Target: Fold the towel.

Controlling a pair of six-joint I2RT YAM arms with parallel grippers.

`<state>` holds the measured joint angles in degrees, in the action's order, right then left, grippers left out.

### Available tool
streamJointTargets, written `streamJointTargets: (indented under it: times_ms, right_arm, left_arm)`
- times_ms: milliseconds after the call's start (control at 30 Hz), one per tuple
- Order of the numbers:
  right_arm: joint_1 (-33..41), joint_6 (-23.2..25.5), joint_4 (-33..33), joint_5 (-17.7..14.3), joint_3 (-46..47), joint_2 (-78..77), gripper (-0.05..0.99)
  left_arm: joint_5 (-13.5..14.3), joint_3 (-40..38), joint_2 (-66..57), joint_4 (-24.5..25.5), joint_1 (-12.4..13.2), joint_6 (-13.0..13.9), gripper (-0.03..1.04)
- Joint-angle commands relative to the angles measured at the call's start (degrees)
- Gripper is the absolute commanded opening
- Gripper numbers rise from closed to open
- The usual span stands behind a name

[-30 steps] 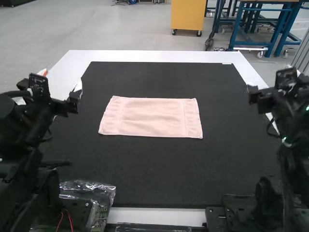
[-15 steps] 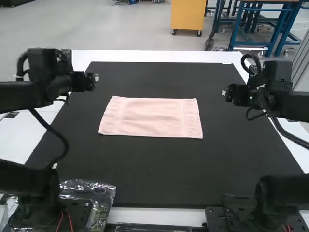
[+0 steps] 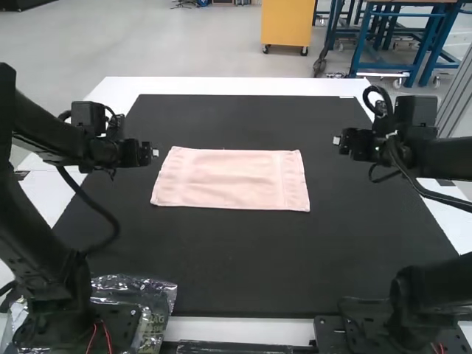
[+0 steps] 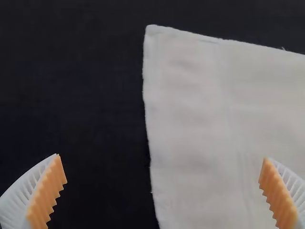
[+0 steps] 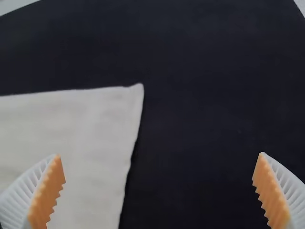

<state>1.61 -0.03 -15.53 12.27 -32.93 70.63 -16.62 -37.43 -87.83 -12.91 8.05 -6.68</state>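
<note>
high view: bright, even light | glints on plastic (image 3: 151, 290) | wrist views: dimmer | mat (image 4: 71, 95) near black | thin shadow beside towel (image 5: 90, 138)

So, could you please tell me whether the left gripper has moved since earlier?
Yes: in the high view, the left gripper has shifted down and right against the mat, nearer the towel.

Black jointed arms (image 3: 46, 254), curving black cables (image 3: 442, 199), thin red wires (image 3: 108, 336), white ribbed fingers (image 4: 18, 198), toothed orange pads (image 4: 47, 190)

legible text: none | clear plastic wrap (image 3: 156, 293) — small marks, too small to read
</note>
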Motion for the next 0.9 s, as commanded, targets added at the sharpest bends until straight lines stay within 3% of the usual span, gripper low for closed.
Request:
streamJointTargets:
  times_ms: [0, 133, 433, 600, 867]
  right_arm:
    - [2.2, -0.1, -2.8, 0.6, -0.4, 4.8, 0.9]
    - [4.1, 0.1, -8.6, 0.5, -1.1, 11.3, 0.9]
    - [7.3, 0.4, -15.8, 0.5, -7.2, 26.9, 0.9]
    - [7.6, 0.2, -17.3, 0.6, -11.5, 33.6, 0.9]
    - [8.4, 0.0, -18.8, 0.6, -17.2, 41.9, 0.9]
  left_arm:
    - [-1.2, -1.5, -3.9, -3.0, 0.7, 3.0, 0.96]
    - [-1.1, -3.4, -9.1, -5.6, 0.6, 6.6, 0.96]
    - [-1.0, -9.7, -16.6, -7.3, 0.4, 11.2, 0.96]
    - [-1.0, -12.7, -19.2, -7.4, 0.2, 12.8, 0.95]
    - [-0.9, -16.1, -24.1, -8.6, -2.1, 14.1, 0.95]
